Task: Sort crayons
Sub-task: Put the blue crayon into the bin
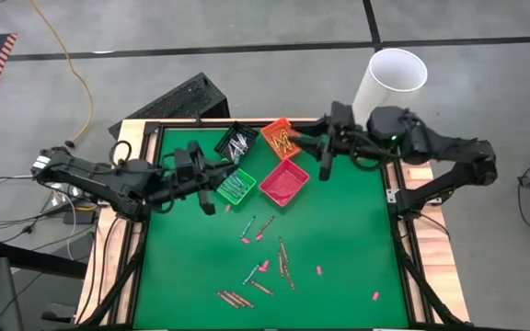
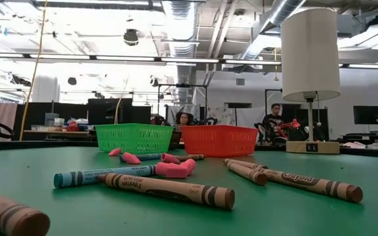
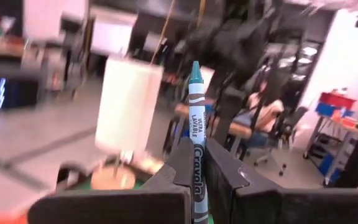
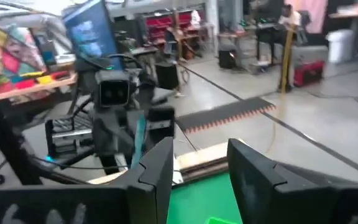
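My left gripper (image 1: 208,184) is beside the green bin (image 1: 237,187) and shut on a teal crayon (image 3: 196,143), above the table. My right gripper (image 1: 325,164) is open and empty (image 4: 199,168) above the far part of the green mat, between the orange bin (image 1: 281,138) and the red bin (image 1: 283,181). Several loose crayons (image 1: 283,262) lie flat on the mat near the front. In the low view they show as several brown crayons (image 2: 169,189) and a teal one (image 2: 104,176). The right wrist view shows the left arm with its teal crayon (image 4: 138,140). My left gripper pinches the teal crayon between its two fingers on the wrapped shaft (image 3: 197,177), near the blunt end. The pointed tip (image 3: 195,67) sticks out free past the fingers. The crayon is lifted clear of the table.
A black bin (image 1: 237,142) with grey crayons stands at the far edge beside the orange bin. Small pink bits (image 1: 265,267) lie among the loose crayons. A white cylinder (image 1: 394,83) stands off the far right corner. People sit in the room behind (image 2: 274,121).
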`<action>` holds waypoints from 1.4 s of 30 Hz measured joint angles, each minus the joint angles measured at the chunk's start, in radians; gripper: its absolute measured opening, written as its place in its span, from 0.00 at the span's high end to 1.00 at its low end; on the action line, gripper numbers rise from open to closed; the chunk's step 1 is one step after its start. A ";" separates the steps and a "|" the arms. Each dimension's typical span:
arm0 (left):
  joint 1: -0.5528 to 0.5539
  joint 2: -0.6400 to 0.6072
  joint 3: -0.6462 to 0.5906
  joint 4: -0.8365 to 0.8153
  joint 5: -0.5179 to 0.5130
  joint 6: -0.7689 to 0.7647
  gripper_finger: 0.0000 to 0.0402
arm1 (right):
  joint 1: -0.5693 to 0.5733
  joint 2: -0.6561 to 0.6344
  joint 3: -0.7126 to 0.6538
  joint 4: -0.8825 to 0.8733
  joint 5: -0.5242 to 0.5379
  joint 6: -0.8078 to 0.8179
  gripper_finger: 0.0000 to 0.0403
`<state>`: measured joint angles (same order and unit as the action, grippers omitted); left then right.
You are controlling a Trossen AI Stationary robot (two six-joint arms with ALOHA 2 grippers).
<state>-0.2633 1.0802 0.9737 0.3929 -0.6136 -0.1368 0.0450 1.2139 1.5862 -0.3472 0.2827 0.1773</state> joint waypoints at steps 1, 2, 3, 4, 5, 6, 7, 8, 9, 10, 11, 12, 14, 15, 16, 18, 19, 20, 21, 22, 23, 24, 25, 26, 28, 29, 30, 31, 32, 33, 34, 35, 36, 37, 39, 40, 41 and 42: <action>-0.001 0.000 0.000 0.036 0.014 0.045 0.99 | 0.006 0.003 -0.014 0.031 -0.010 -0.011 0.62; -0.001 0.001 0.000 0.074 0.029 0.083 0.99 | 0.011 0.016 -0.026 0.060 -0.021 -0.021 0.62; -0.001 0.004 0.000 0.101 0.035 0.109 0.99 | 0.017 0.034 -0.028 0.104 -0.034 -0.026 0.62; -0.001 0.008 0.000 0.118 0.042 0.128 0.99 | 0.019 0.043 -0.028 0.142 -0.047 -0.029 0.62; -0.001 0.017 0.000 0.135 0.051 0.143 0.99 | 0.023 0.056 -0.031 0.153 -0.053 -0.029 0.62; -0.001 0.027 0.000 0.152 0.061 0.156 0.99 | 0.024 0.074 -0.033 0.175 -0.068 -0.029 0.62; -0.001 0.036 0.000 0.157 0.063 0.168 0.99 | 0.027 0.091 -0.032 0.215 -0.087 -0.030 0.62; -0.001 0.046 0.000 0.165 0.067 0.180 0.99 | 0.028 0.106 -0.030 0.238 -0.106 -0.034 0.62; -0.001 0.060 -0.001 0.189 0.077 0.188 0.99 | 0.027 0.125 -0.031 0.251 -0.126 -0.041 0.62; -0.001 0.066 0.000 0.204 0.085 0.195 0.99 | 0.027 0.140 -0.032 0.277 -0.147 -0.050 0.62; -0.001 0.068 0.000 0.205 0.085 0.202 0.99 | 0.027 0.155 -0.032 0.301 -0.163 -0.058 0.62; -0.001 0.074 0.000 0.214 0.092 0.204 0.99 | 0.027 0.168 -0.032 0.319 -0.184 -0.067 0.62; 0.001 0.083 0.000 0.228 0.111 0.203 0.99 | 0.026 0.188 -0.032 0.359 -0.232 -0.085 0.62; 0.001 0.085 0.000 0.228 0.112 0.204 0.99 | 0.025 0.197 -0.032 0.378 -0.260 -0.094 0.62; 0.001 0.085 0.000 0.229 0.121 0.205 0.99 | 0.025 0.202 -0.032 0.392 -0.294 -0.097 0.62; 0.001 0.084 0.000 0.231 0.141 0.205 0.99 | 0.021 0.218 -0.032 0.420 -0.340 -0.096 0.62; 0.001 0.083 0.000 0.231 0.142 0.205 0.99 | 0.018 0.225 -0.032 0.424 -0.342 -0.092 0.61; 0.001 0.083 0.000 0.230 0.142 0.207 0.99 | 0.018 0.230 -0.032 0.423 -0.344 -0.080 0.60; 0.001 0.084 0.000 0.228 0.142 0.211 0.99 | 0.018 0.234 -0.032 0.427 -0.346 -0.069 0.59; 0.001 0.084 0.000 0.226 0.143 0.217 0.99 | 0.017 0.235 -0.032 0.427 -0.346 -0.062 0.58; 0.001 0.084 0.000 0.227 0.147 0.221 0.99 | 0.012 0.235 -0.032 0.428 -0.346 -0.057 0.57; 0.001 0.084 0.000 0.228 0.147 0.222 0.99 | 0.009 0.235 -0.032 0.431 -0.346 -0.057 0.56; 0.001 0.084 0.000 0.228 0.147 0.222 0.99 | 0.005 0.238 -0.032 0.438 -0.346 -0.054 0.55; 0.001 0.084 0.000 0.228 0.147 0.222 0.99 | 0.004 0.240 -0.031 0.448 -0.346 -0.051 0.55; 0.002 0.094 0.000 0.232 0.146 0.223 0.99 | 0.004 0.243 -0.030 0.454 -0.345 -0.047 0.54; 0.002 0.099 0.000 0.232 0.145 0.223 0.99 | 0.004 0.250 -0.030 0.463 -0.345 -0.047 0.53; 0.002 0.102 0.000 0.230 0.146 0.222 0.99 | 0.004 0.254 -0.030 0.466 -0.345 -0.047 0.53; 0.002 0.106 0.000 0.229 0.149 0.220 0.99 | 0.004 0.258 -0.030 0.467 -0.345 -0.046 0.53; 0.003 0.116 0.000 0.238 0.150 0.217 0.99 | 0.005 0.262 -0.030 0.470 -0.346 -0.046 0.54; 0.006 0.122 0.000 0.245 0.148 0.213 0.99 | 0.005 0.265 -0.030 0.470 -0.346 -0.046 0.54; 0.007 0.128 0.000 0.244 0.139 0.213 0.99 | 0.005 0.269 -0.030 0.469 -0.346 -0.046 0.54; 0.008 0.135 0.000 0.246 0.138 0.212 0.99 | 0.005 0.276 -0.030 0.472 -0.346 -0.045 0.55; 0.008 0.141 0.000 0.246 0.138 0.208 0.99 | 0.005 0.278 -0.030 0.470 -0.345 -0.044 0.55; 0.008 0.145 0.000 0.247 0.137 0.204 0.99 | 0.005 0.279 -0.031 0.464 -0.345 -0.043 0.57; 0.008 0.146 0.000 0.252 0.126 0.197 0.99 | 0.006 0.281 -0.031 0.463 -0.345 -0.039 0.61; 0.008 0.146 0.000 0.252 0.126 0.196 0.99 | 0.006 0.280 -0.031 0.463 -0.345 -0.036 0.63; 0.008 0.146 0.000 0.252 0.126 0.196 0.99 | 0.006 0.279 -0.031 0.463 -0.345 -0.036 0.67; 0.008 0.147 0.000 0.253 0.124 0.197 0.99 | 0.007 0.278 -0.031 0.460 -0.345 -0.036 0.70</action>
<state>-0.2554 1.2269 0.9733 0.6456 -0.4900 0.0606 0.0517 1.4917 1.5551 0.1129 -0.0628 0.1415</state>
